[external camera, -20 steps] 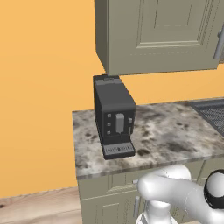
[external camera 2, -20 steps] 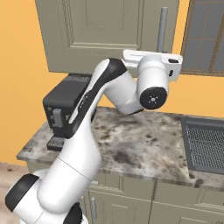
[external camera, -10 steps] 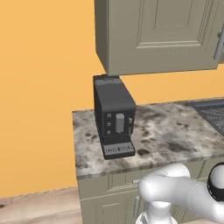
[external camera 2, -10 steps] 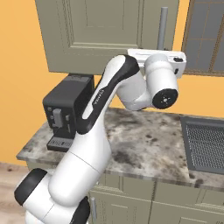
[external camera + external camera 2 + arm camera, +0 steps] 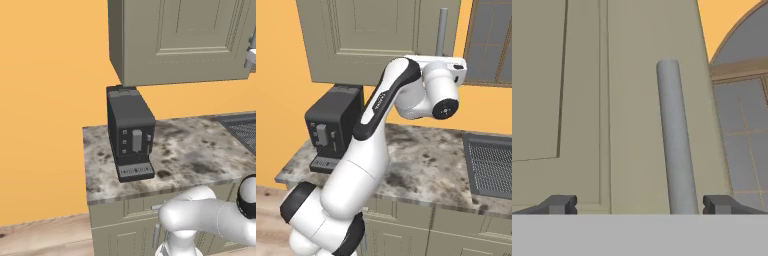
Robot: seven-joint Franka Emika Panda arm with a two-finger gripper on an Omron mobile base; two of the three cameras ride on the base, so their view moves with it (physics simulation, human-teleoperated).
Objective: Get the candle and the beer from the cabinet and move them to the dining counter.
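Note:
The cabinet (image 5: 381,40) is a grey-green wall unit with a panelled door, and the door is shut. Its long grey bar handle (image 5: 676,150) stands upright close in front of the hand. My gripper (image 5: 641,205) is open, with one dark fingertip (image 5: 562,204) left of the bar and the other fingertip (image 5: 719,204) right of it, nothing held. In the right base view the arm reaches up to the handle (image 5: 442,30) at the door's right edge. The candle and the beer are hidden. The dining counter is out of view.
A black coffee machine (image 5: 130,132) stands on the narrow marble counter (image 5: 200,155) below the cabinet. A dark grilled panel (image 5: 488,162) lies in the counter at the right. A window (image 5: 491,40) sits right of the cabinet, and an orange wall (image 5: 50,100) is at the left.
The hand has moved forward toward the cabinet front, nearer the bar handle. The jaws have stayed open and the door has stayed shut.

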